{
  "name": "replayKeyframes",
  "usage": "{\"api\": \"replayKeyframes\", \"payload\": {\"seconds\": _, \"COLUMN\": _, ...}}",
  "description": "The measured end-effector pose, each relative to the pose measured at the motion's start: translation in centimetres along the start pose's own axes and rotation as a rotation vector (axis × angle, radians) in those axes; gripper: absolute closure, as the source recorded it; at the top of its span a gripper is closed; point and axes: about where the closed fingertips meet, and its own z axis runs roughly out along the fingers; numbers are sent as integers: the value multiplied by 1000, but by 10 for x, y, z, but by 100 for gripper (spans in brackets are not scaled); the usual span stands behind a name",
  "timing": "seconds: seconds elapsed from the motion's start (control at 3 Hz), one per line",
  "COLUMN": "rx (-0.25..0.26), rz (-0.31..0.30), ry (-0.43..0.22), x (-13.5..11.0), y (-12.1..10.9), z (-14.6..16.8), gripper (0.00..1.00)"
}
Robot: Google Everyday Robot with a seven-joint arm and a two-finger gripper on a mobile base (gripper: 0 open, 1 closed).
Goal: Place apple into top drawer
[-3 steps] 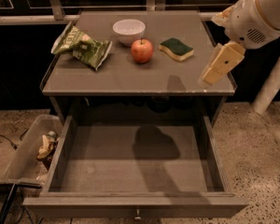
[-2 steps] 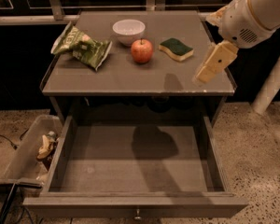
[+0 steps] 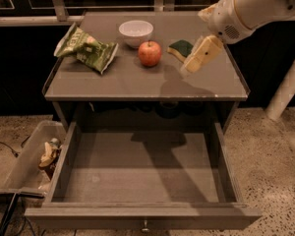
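One gripper, mine, is hanging over the right half of the tabletop, its tip lying across the near edge of the sponge in view; it is wide open. The apple is sitting on the tabletop just left of my gripper, apart from it, in front of the bowl. The drawer is standing pulled out below
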Motion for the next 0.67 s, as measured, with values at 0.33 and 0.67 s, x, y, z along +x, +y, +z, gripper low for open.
{"api": "replayKeyframes", "payload": {"seconds": 0.33, "rx": 9, "rz": 50, "ry": -94, "x": -4, "y": -24, "z": 22, "gripper": 0}}
{"api": "replayKeyframes", "payload": {"seconds": 0.67, "rx": 8, "rz": 106, "ry": -145, "x": -3, "y": -44, "z": 47, "gripper": 0}}
